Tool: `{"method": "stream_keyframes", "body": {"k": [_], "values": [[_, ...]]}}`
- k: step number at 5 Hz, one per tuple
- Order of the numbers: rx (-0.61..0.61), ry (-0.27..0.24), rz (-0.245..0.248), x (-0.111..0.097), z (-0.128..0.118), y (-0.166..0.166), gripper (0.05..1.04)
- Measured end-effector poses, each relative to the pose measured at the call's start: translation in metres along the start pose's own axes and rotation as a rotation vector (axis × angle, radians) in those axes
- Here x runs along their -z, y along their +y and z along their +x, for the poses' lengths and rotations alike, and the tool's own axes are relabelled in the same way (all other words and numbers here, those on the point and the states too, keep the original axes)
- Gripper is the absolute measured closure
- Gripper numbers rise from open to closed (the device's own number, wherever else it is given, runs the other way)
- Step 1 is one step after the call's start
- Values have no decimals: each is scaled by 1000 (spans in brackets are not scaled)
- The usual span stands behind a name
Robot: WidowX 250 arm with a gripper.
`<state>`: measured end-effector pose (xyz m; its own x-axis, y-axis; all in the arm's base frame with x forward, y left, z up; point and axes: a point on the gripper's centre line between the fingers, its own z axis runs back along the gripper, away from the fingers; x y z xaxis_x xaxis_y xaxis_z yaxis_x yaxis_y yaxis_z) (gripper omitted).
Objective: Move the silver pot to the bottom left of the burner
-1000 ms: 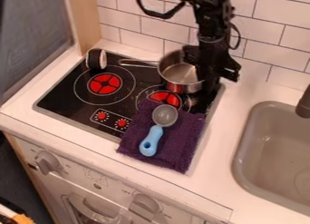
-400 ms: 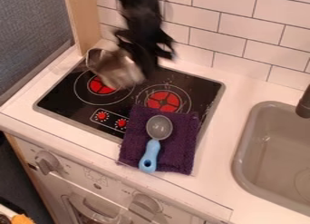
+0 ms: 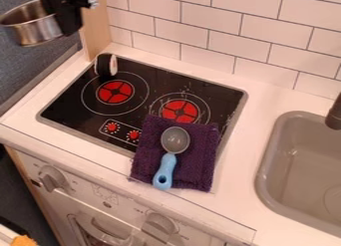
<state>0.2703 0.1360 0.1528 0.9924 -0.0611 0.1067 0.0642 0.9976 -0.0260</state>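
In the upper left corner of the camera view, my gripper is shut on the rim of the silver pot. The pot hangs in the air at the gripper's left, level with the wooden post and left of the stove. Its open top faces up and its handle cannot be made out. Below and to the right lies the black stove top with two red burners, the left burner and the right burner.
A black and white roll-like object stands at the stove's back left corner. A purple cloth with a blue-handled scoop overlaps the stove's front right. The sink is at the right, the wooden post at the left.
The gripper has carried the pot from the stove's back right, leftward over the stove, to the upper left corner. The cloth and scoop have shifted slightly toward the front left.
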Motion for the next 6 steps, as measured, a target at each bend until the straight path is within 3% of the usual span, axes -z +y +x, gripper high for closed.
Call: {"method": "stream_keyframes", "body": {"k": [1, 2, 4, 6], "values": [[1, 72, 68, 31, -5, 21, 1006], [7, 90, 114, 51, -8, 27, 1006], [12, 133, 139, 83, -18, 26, 1006], [29, 168, 131, 107, -20, 16, 1006]]}}
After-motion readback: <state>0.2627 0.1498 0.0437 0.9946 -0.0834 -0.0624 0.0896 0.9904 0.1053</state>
